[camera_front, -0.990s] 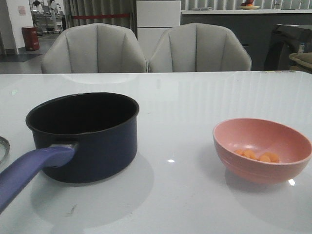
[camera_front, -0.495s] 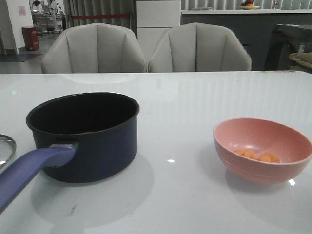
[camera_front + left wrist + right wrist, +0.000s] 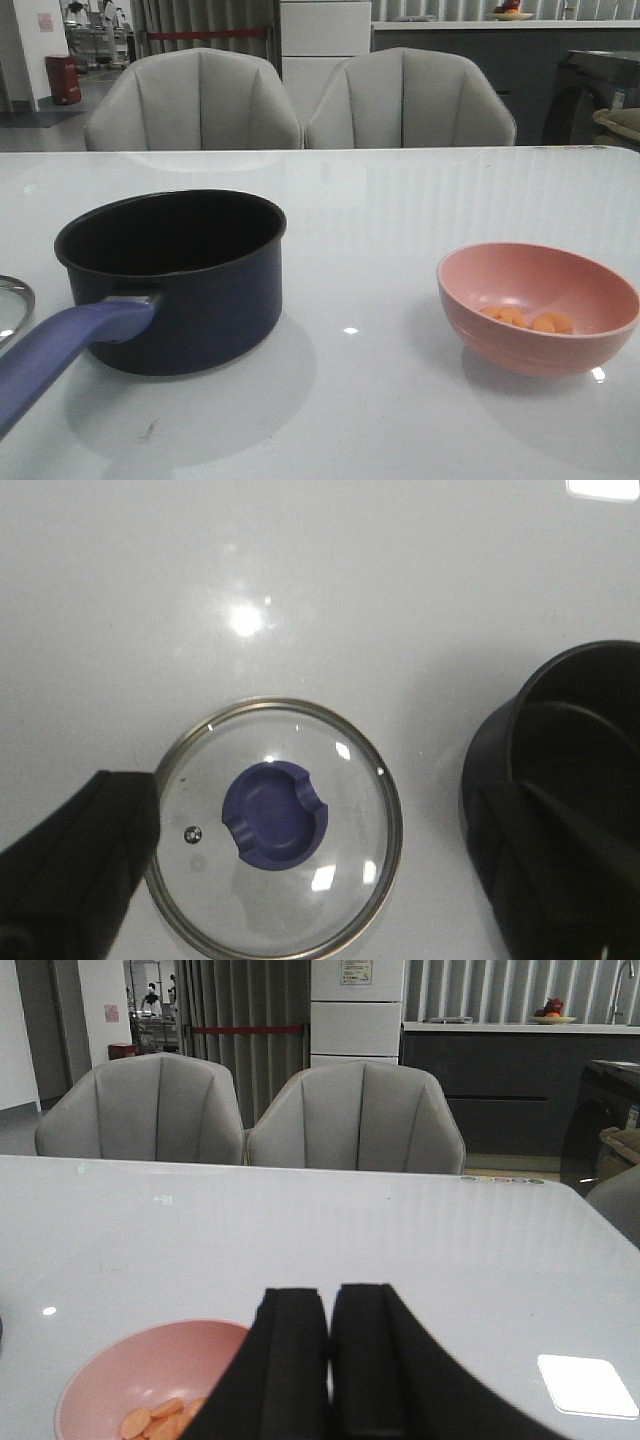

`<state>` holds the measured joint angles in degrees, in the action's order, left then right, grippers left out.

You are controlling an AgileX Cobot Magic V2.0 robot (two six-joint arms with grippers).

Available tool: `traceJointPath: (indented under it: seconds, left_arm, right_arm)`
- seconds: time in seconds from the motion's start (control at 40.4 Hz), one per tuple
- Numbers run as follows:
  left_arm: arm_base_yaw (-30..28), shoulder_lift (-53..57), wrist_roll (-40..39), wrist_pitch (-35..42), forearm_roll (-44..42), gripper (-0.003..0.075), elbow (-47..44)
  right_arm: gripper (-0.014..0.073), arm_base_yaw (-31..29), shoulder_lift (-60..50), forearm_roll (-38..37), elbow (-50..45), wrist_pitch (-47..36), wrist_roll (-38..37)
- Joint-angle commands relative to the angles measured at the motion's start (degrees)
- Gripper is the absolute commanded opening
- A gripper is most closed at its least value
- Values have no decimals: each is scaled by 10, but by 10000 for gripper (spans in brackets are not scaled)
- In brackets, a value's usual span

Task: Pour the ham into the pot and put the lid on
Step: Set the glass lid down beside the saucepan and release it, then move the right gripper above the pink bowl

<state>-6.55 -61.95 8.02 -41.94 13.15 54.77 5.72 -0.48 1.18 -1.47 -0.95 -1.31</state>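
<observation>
Two containers are seen on the white table [image 3: 400,220] in the front view. The pot [image 3: 180,275], dark navy outside and black inside, is placed upright on the left side; nothing can be made out within it, though its floor is hidden from this angle. Its long purple-blue handle [image 3: 60,350] is directed toward the robot and somewhat to the left, so the long axis runs from the pot's near wall out to the lower left edge of the view. The pink bowl [image 3: 538,308] is set upright on the right side, well apart from the pot. The ham [image 3: 525,320], a few flat orange pieces, is gathered at the bottom of the bowl.

The lid [image 3: 275,825] is laid flat on the table just left of the pot, apart from it, with its blue-purple knob [image 3: 275,815] facing up; only a sliver of its steel rim is caught at the left edge of the front view. In the left wrist view the left gripper [image 3: 330,880] is held above the lid with its jaws spread wide, one finger seen past the lid's rim and the other over the pot; nothing is gripped.

In the right wrist view the right gripper [image 3: 329,1360] is shown with its two black fingers pressed together, with nothing between them, short of the bowl on the robot's side.
</observation>
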Motion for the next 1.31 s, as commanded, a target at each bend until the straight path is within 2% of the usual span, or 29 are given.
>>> traceJointPath:
  seconds: [0.0, 0.148, 0.346, 0.619, 0.718, 0.965, 1.287]
  left_arm:
    - [4, 86, 0, 89, 12, 655, -35]
    - [34, 198, 0, 157, 12, 629, -114]
    - [85, 330, 2, 193, -17, 572, -200]
    - [97, 498, 2, 241, -29, 501, -307]
    - [97, 543, 2, 291, -20, 501, -348]
    - [97, 576, 2, 390, -18, 501, -394]
    - [130, 576, 2, 396, -18, 501, -395]
  right_arm:
    - [175, -3, -12, -7, -6, -43, 2]
    - [175, -3, -12, -7, -6, -43, 2]
    - [175, -3, -12, -7, -6, -43, 2]
    - [175, -3, -12, -7, -6, -43, 2]
    - [175, -3, -11, -7, -6, -43, 2]
    - [175, -3, -11, -7, -6, -43, 2]
    - [175, -3, -11, -7, -6, -52, 2]
